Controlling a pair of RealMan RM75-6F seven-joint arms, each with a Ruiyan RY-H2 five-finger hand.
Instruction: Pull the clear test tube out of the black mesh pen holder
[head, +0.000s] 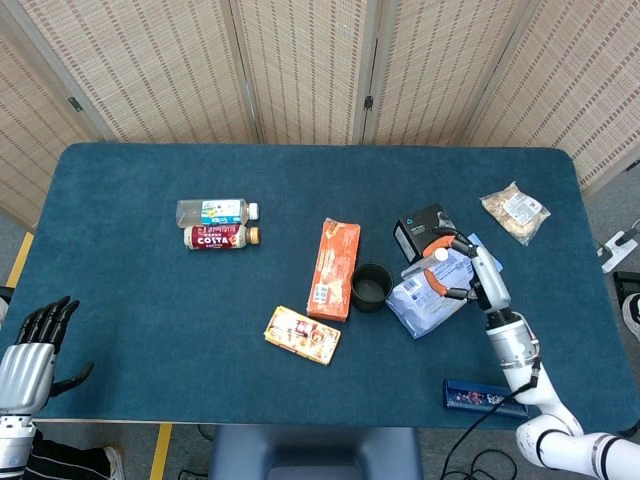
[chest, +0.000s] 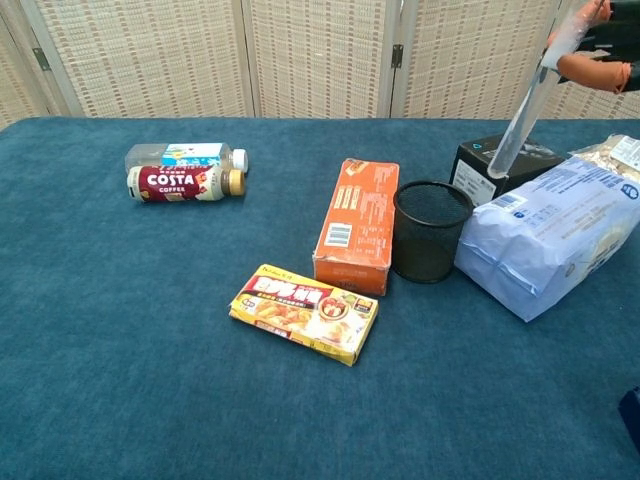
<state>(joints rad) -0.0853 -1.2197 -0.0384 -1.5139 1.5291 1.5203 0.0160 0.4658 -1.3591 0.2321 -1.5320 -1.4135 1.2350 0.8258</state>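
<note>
Chest view: right robot hand (chest: 600, 40) grasping clear test tube (chest: 528, 100) near top. Tube tilted, up in air, already out of black mesh pen holder (chest: 431, 230), low end above black box (chest: 497, 165). Left robot hand (head: 28, 352) at tabletop (head: 130, 300) corner, holding nothing, fingers apart. Danger: tube smooth, held high, could slip and drop. Low end could bump box or blue bag (chest: 555, 245).

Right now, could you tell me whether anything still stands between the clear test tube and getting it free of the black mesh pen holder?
Nothing visible does. The right hand holds the clear test tube tilted in the air, its lower end above and to the right of the black mesh pen holder, fully outside the rim.
</note>
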